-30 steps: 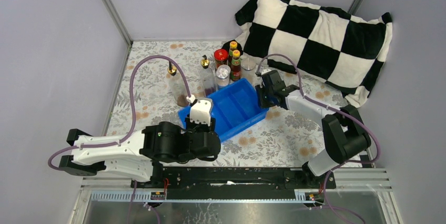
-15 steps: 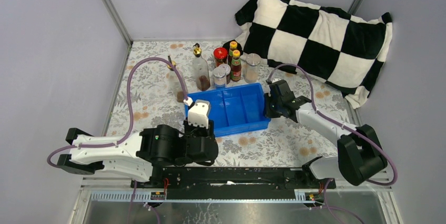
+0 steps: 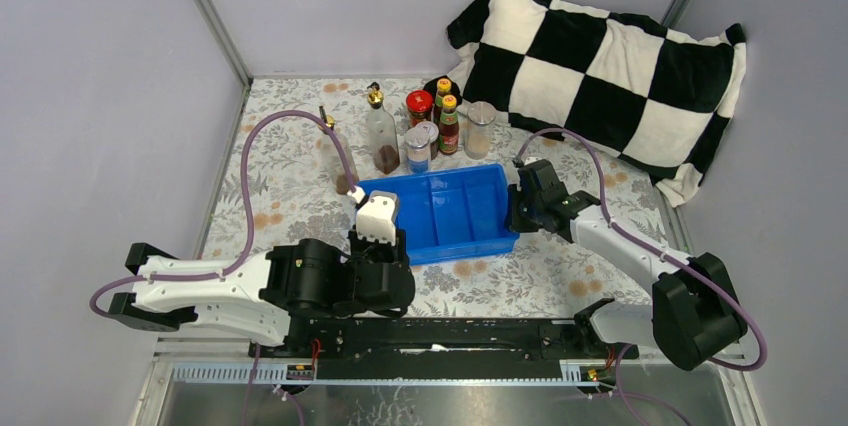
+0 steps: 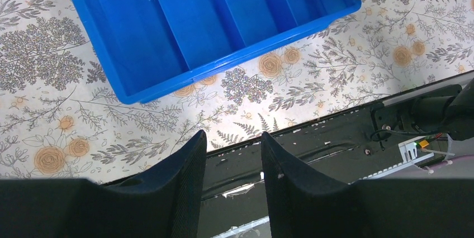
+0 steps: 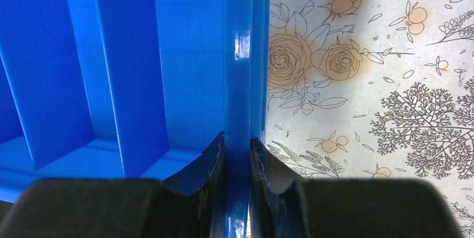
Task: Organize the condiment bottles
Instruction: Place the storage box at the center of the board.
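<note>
The condiment bottles stand in a cluster at the back of the table. They include a gold-spouted clear bottle (image 3: 377,134), a second one (image 3: 338,164) behind the purple cable, a red-lidded jar (image 3: 419,106), two yellow-capped sauce bottles (image 3: 448,124), silver-lidded shakers (image 3: 418,149) and a clear shaker (image 3: 480,129). My right gripper (image 3: 512,208) is shut on the right end wall of the blue divided tray (image 3: 455,249); the right wrist view shows that wall (image 5: 237,81) pinched between the jaws. My left gripper (image 4: 232,137) is open and empty over the table's near edge, in front of the tray (image 4: 223,62).
A black-and-white checkered pillow (image 3: 600,66) lies at the back right, just behind the bottles. The black mounting rail (image 3: 450,331) runs along the near edge. The purple cable (image 3: 290,121) arcs over the left of the floral tablecloth.
My right gripper, holding the tray's right end, has swung it round until it lies almost square to the table edge, a little nearer and to the right. The left arm barely moved.
</note>
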Robot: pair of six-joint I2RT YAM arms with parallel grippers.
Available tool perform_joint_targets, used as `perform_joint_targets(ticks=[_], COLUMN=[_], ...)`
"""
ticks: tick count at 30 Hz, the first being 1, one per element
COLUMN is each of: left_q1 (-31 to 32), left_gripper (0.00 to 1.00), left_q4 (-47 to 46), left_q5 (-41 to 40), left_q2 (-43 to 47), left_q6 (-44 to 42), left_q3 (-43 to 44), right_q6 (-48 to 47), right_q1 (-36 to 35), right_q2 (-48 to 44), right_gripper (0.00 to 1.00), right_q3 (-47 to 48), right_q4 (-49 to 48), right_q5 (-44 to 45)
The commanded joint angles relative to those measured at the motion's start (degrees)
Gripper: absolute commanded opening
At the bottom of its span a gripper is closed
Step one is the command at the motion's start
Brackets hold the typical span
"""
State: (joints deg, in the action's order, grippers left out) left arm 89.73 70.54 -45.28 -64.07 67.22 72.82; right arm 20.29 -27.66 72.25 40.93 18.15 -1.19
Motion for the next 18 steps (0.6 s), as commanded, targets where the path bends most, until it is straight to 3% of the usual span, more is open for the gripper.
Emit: perform_joint_targets(ticks=[1, 16, 18], left_q1=[0.5, 0.5, 0.6], left_gripper=[0.45, 0.46, 0.49], left_q4=[-1.8, -1.4, -0.9], left_q5=[-2.8, -5.9, -8.2], left_q2=[0.5, 2.0, 2.2], left_q6=[1.8, 3.9, 4.9], left_q3=[-0.8, -2.8, -3.2], right_q6=[0.4, 3.7, 5.0], right_q1=[-0.3, -1.8, -2.1], right_q2=[-1.8, -6.3, -7.7], right_gripper=[0.19, 0.19, 0.19], right_q3=[-0.6, -3.5, -4.7], right_q4=[-0.9, -1.9, -2.7], right_q5=[-1.5, -2.5, -1.4])
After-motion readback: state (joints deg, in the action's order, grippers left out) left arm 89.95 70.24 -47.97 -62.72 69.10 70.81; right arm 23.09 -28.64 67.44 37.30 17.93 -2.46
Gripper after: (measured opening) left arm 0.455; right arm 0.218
